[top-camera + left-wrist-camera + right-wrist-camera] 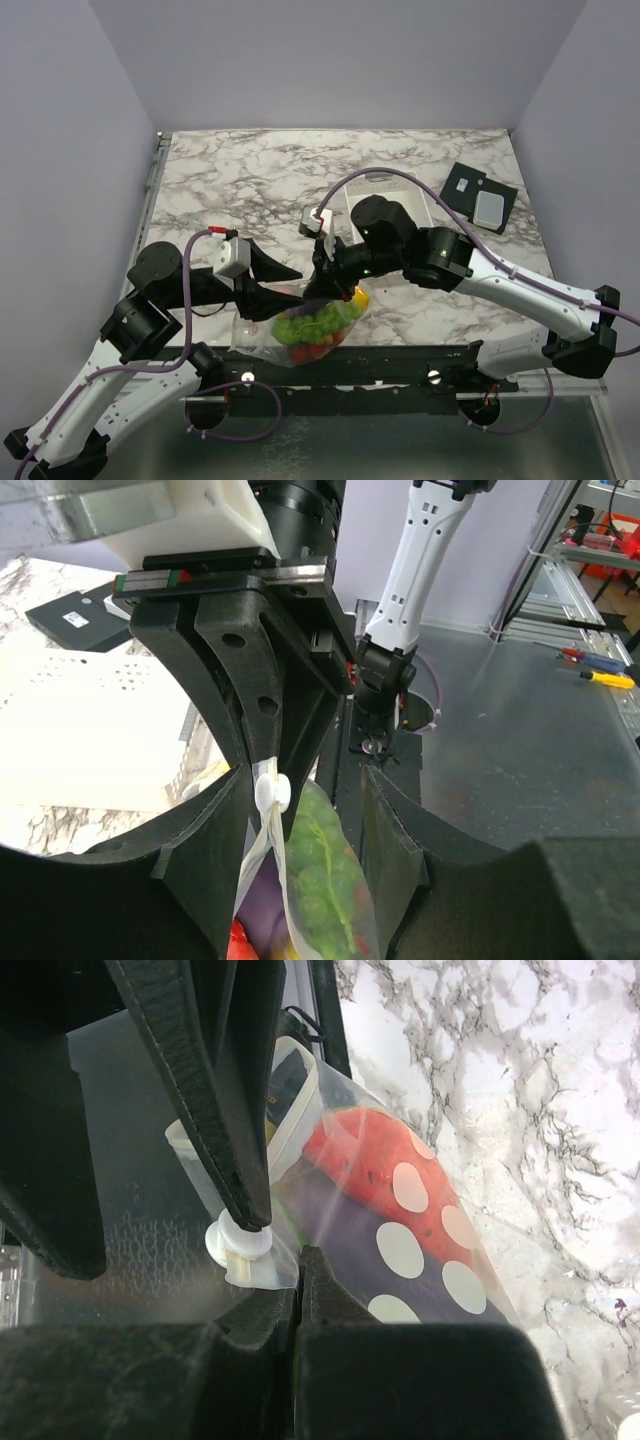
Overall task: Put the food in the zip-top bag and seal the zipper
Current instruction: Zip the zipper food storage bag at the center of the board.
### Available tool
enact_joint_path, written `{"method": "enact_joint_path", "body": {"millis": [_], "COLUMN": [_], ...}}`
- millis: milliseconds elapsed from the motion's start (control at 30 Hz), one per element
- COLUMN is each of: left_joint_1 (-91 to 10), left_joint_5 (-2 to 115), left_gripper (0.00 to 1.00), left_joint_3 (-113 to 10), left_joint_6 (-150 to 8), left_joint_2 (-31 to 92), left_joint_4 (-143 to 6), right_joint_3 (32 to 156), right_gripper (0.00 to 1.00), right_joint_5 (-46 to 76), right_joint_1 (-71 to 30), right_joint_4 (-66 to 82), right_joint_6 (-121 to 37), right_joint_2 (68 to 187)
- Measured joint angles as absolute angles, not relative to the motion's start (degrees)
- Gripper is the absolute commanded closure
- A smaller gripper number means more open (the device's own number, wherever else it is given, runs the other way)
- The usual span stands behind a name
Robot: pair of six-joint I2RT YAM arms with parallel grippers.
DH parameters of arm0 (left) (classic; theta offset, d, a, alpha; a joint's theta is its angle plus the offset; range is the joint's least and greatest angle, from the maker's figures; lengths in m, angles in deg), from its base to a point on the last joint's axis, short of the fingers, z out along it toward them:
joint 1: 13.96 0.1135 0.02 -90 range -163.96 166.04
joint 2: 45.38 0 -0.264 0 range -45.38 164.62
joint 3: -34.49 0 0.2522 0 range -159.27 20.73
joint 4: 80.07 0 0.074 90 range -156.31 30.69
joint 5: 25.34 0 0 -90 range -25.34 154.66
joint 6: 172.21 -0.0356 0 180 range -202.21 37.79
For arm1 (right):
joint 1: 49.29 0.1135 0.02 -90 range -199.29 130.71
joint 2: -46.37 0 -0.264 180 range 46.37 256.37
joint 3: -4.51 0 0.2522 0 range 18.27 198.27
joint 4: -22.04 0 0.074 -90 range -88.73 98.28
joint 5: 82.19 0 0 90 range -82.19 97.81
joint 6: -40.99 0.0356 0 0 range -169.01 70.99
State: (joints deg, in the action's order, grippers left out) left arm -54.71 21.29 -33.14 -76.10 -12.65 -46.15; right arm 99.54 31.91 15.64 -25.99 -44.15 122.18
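The zip-top bag (300,338) sits at the near edge of the table (250,180). The food (318,322) is inside it, and a watermelon slice (365,1150) shows through the side. The right gripper (298,1265) is pressed tight on the top edge of the bag, right by the white slider (270,793). The left gripper (308,790) is spread, one finger on each side of the bag. I think the zipper (297,1100) needs closing now. The left one should squeeze the slider, not the food, and pull it straight along while the right one holds on. Farther back stands a white basket (400,188)
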Motion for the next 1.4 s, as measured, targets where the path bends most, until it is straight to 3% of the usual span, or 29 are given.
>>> {"method": "enact_joint_path", "body": {"millis": [633,967,1100,1233,1400], "left_joint_1": [-54.7,-54.7,-54.7,-54.7,-54.7], "left_joint_5": [26.6,27.1,27.2,27.2,27.2], "left_gripper": [0.61,0.86,1.00,1.00,1.00], "left_joint_3": [-30.1,-30.0,-29.9,-29.9,-29.9], "left_joint_6": [-76.2,-76.8,-77.1,-77.4,-77.4], "left_joint_2": [-12.6,-12.6,-12.6,-12.6,-12.6], "left_joint_4": [-46.5,-46.5,-46.5,-46.4,-46.4], "right_joint_3": [99.8,99.8,99.8,99.8,99.8], "right_gripper": [0.99,0.99,0.99,0.99,0.91], "right_joint_5": [31.0,30.6,30.6,30.5,30.4], "right_joint_1": [15.6,15.6,15.6,15.6,15.6], "right_joint_4": [-26.2,-26.2,-26.2,-26.2,-26.1], "right_joint_6": [-41.0,-40.9,-40.8,-40.7,-40.5], "right_joint_2": [123.6,123.6,123.6,123.6,123.6]}}
